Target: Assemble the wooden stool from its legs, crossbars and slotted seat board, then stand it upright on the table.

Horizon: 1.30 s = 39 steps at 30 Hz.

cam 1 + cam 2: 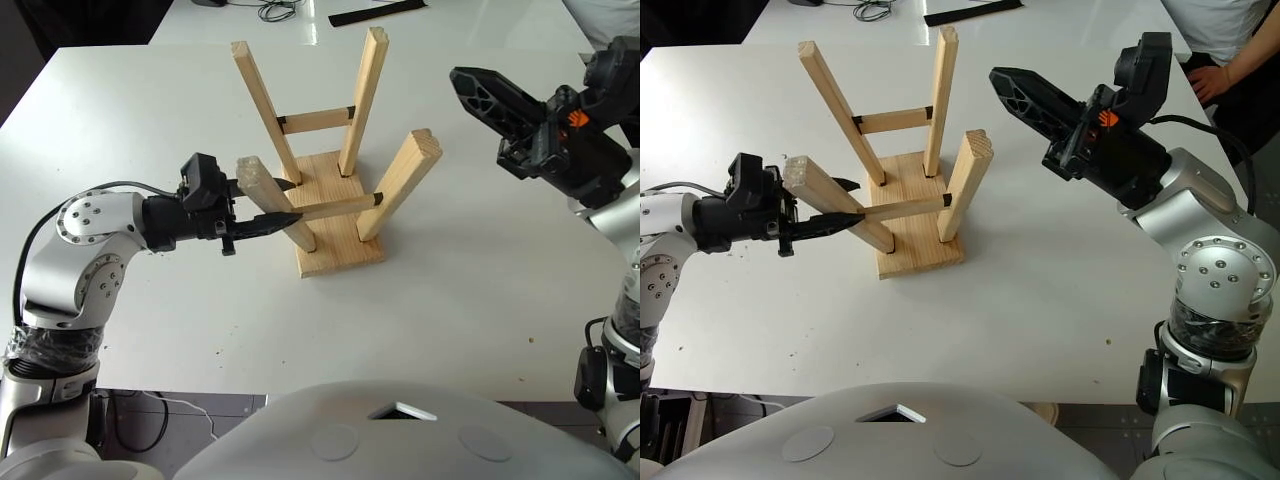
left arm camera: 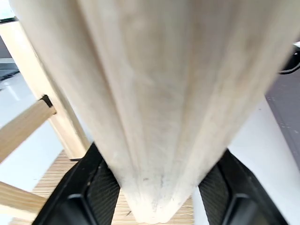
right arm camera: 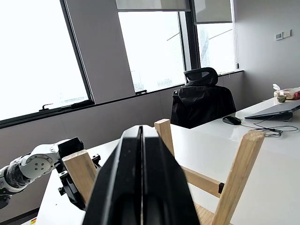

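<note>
Far back, a second white desk [image 1: 480, 25] butts up behind, carrying a long flat black strip [image 1: 378, 13] lying at a slant. Near it sits a loose tangle of dark cables [image 1: 278, 10]. Over in the right wrist view, a black high-backed office chair [image 3: 201, 101] stands below tall bright windows [image 3: 154, 47]. A dark computer mouse [image 3: 232, 120] rests near a thin grey closed laptop [image 3: 276, 110].

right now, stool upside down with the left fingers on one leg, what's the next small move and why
Probably close the left gripper on the near left wooden leg. The pale wooden stool looks assembled but inverted, seat board flat on the white table; the left gripper is open around the near left leg, while the right hangs shut and empty beside it.
</note>
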Available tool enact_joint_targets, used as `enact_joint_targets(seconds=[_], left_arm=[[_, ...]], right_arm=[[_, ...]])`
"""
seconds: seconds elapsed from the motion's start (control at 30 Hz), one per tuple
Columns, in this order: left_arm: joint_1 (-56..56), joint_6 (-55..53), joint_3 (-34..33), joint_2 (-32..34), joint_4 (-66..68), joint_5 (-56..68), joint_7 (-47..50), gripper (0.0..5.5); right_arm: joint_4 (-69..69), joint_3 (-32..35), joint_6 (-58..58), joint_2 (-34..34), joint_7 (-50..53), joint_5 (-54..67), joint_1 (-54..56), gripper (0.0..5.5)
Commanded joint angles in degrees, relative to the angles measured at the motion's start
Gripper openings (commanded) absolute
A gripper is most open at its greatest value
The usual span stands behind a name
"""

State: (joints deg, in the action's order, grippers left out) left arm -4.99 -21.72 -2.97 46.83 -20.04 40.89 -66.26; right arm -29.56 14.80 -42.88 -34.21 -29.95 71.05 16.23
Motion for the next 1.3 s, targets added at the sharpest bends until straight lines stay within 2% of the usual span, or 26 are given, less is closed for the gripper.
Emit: enact_joint_targets(seconds=[0.03,0.2,0.4,0.53,0.7,0.77,0.83,1.03,1.17,1.23,1.3], left_arm=[[-2.14,-0.21,2.37,1.15,2.05,-1.94,-3.93,2.99],[-5.12,1.5,3.41,1.92,6.1,-5.18,-7.58,3.73],[-3.49,2.35,-1.41,3.87,7.76,-5.95,-7.87,4.46],[2.19,-2.84,-11.73,1.93,1.0,0.75,-0.03,4.46],[14.9,-2.69,-24.15,-8.32,-5.28,5.23,13.82,4.46],[18.37,-3.16,-25.59,-11.5,-9.55,7.43,17.67,4.46],[18.01,-3.76,-24.27,-13.36,-11.96,9.27,20.61,4.46],[9.18,-4.75,-21.47,-16.1,-19.52,17.78,32.13,4.46],[-9.05,-3.41,-23.11,-17.14,-16.83,22.89,50.19,4.46],[-14.49,-3.9,-22.08,-17.02,-16.93,24.5,55.74,4.46],[-17.52,-4.58,-21.21,-17.04,-17.78,27.43,59.87,4.17]], right_arm=[[0.27,-0.24,-0.26,-0.54,-0.19,-0.04,0.57,0.0],[0.63,-0.65,0.18,-0.53,-0.77,-1.09,0.51,0.0],[1.46,-1.23,0.51,-1.63,-2.57,-3.99,-0.3,0.0],[4.14,-3.61,1.52,-3.55,-5.43,-11.14,-1.79,0.0],[-1.23,-6.39,0.48,-2.75,-7.61,-11.44,-6.6,0.0],[-3.69,-7.85,0.0,-2.45,-7.39,-11.19,-7.92,0.0],[-5.34,-7.98,-0.05,-1.62,-5.96,-10.51,-8.64,0.0],[-1.89,-5.5,0.93,-2.58,-5.24,-11.62,-4.68,0.0],[-1.95,-4.11,0.89,1.19,-1.35,-3.6,4.96,0.0],[-3.34,-3.94,0.98,3.18,2.08,2.75,8.92,0.0],[-4.67,-3.85,0.96,4.02,5.26,8.1,11.08,0.0]])
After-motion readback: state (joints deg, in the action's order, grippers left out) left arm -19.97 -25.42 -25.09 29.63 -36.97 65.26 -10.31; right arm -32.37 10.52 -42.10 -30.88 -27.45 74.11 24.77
